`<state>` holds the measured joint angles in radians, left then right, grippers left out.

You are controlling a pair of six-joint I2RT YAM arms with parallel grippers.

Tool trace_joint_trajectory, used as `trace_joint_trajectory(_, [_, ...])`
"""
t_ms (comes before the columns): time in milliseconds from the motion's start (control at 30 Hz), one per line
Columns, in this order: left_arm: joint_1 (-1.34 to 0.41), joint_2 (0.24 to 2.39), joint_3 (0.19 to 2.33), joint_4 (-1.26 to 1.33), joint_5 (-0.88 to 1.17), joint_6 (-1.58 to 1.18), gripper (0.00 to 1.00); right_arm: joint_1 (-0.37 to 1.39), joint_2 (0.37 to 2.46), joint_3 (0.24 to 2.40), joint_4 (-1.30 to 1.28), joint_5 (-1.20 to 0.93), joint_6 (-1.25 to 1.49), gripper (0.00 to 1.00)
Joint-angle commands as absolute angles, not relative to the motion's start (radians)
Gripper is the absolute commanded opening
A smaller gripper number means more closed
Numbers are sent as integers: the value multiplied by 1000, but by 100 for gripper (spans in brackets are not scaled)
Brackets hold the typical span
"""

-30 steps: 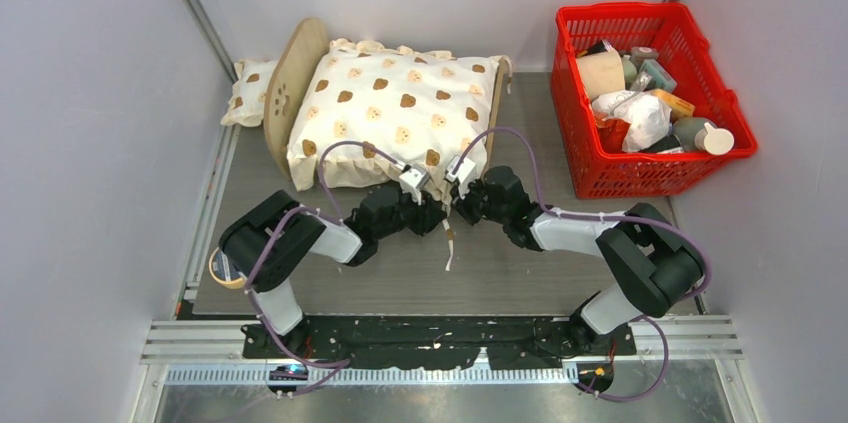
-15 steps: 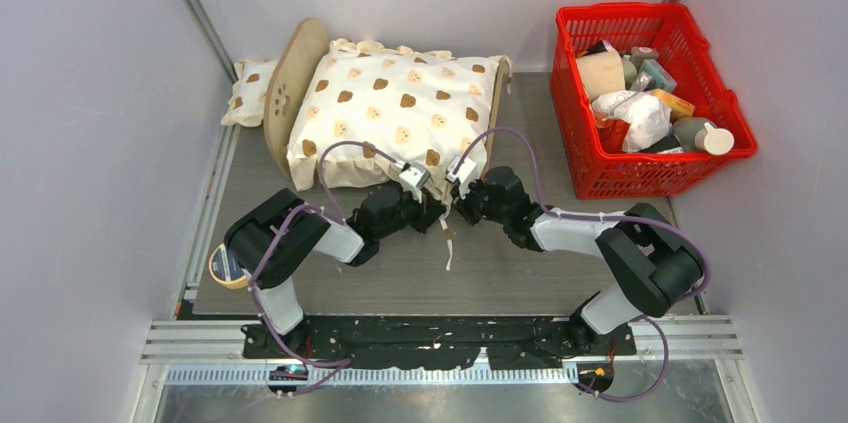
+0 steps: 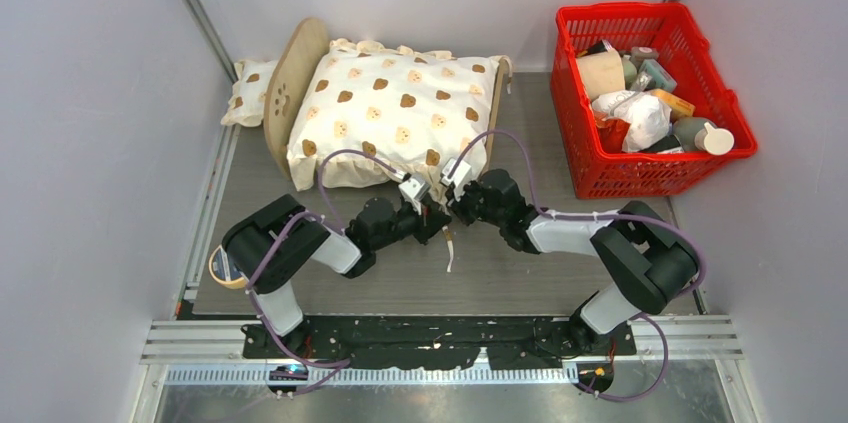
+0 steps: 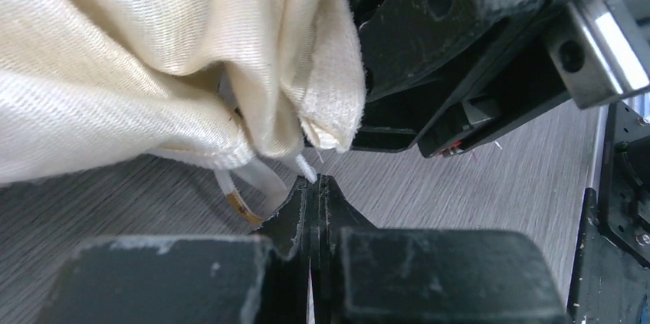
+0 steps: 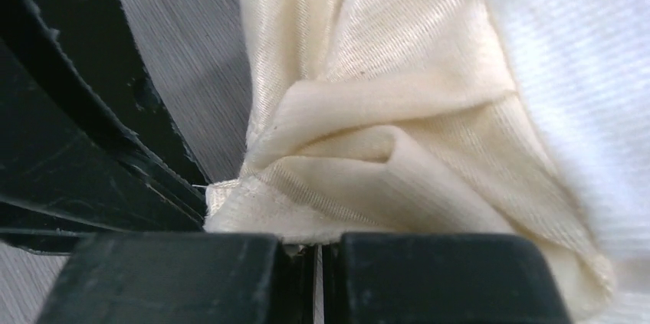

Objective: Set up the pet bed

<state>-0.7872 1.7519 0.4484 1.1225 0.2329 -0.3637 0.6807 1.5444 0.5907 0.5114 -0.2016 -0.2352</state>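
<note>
Right wrist: right end effector point(image 5: 318, 249) clamps the cushion point(image 5: 383, 109) by its edge.

The left gripper point(image 3: 430, 211) now sits slightly closer to the arm bases, with the right gripper and the pinched corner of the cushion point(image 3: 400, 113) about where they were.

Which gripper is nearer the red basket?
Right, slightly. The right gripper is left of the red basket, at the cushion corner; the left gripper faces it from farther left.
</note>
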Motion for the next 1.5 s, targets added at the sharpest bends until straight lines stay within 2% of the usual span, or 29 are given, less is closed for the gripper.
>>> trace_joint_trajectory(0, [-800,1713,440,1213,254,-351,0,696,1513,570,646,-211,-305,5])
trace_joint_trajectory(333, [-802,1696,427,1199,237,-350,0,704,1508,468,836,-290,-457,5])
trace_joint_trajectory(467, [-802,1670,398,1165,216,-347,15,703,1537,471,856,-311,-476,5])
trace_joint_trajectory(633, [-793,1608,330,1161,168,-328,26,703,1558,486,844,-307,-480,5])
trace_joint_trajectory(733, [-766,1548,304,1119,166,-342,40,703,1566,490,844,-311,-479,5])
trace_joint_trajectory(933, [-712,1421,258,1083,130,-350,41,698,1568,495,835,-316,-476,5])
trace_joint_trajectory(1033, [-679,1398,311,989,157,-318,42,694,1563,494,835,-324,-473,5])
trace_joint_trajectory(1133, [-659,1443,404,902,259,-268,38,691,1557,492,836,-327,-472,5])
trace_joint_trajectory(1367, [-584,1586,454,1074,597,-234,37,684,1543,496,818,-351,-471,5])
trace_joint_trajectory(1467, [-560,1613,467,1085,657,-229,38,681,1542,496,814,-361,-472,5])
